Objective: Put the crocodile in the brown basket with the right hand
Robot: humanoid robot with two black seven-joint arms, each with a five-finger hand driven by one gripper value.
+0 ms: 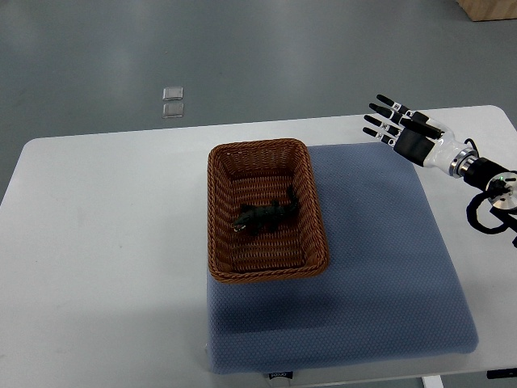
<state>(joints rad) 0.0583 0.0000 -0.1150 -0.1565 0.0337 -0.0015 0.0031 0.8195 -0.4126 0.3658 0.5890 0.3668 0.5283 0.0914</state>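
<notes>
1. The room had a grey floor, and on it stood a white table point(97, 242) with a blue padded mat point(380, 275) covering its right half, out to the near right corner.
2. Two small clear squares point(172, 102) lay on the floor beyond the table's far edge. Nothing to do with the job.
3. The brown basket point(266, 212) sat on the mat's left edge, reaching the far left corner of the mat, long side running away from the robot.
4. And there it was: the dark crocodile point(266, 217) lay inside the basket, near the middle of its woven floor, tail pointing toward the far right corner of the basket.
5. So the placing looked done to me; the step in hand was getting clear.
6. Doing that well meant keeping the arm high and to the right, well away from the basket rim, so nothing nudged the basket or tipped the toy back out.
7. The right hand point(401, 129) hung over the mat's far right corner, well apart from the basket.
8. Its fingers point(381, 120) were stretched out straight and spread, pointing left, holding nothing and touching nothing.
9. The left arm did not show at all.
</notes>
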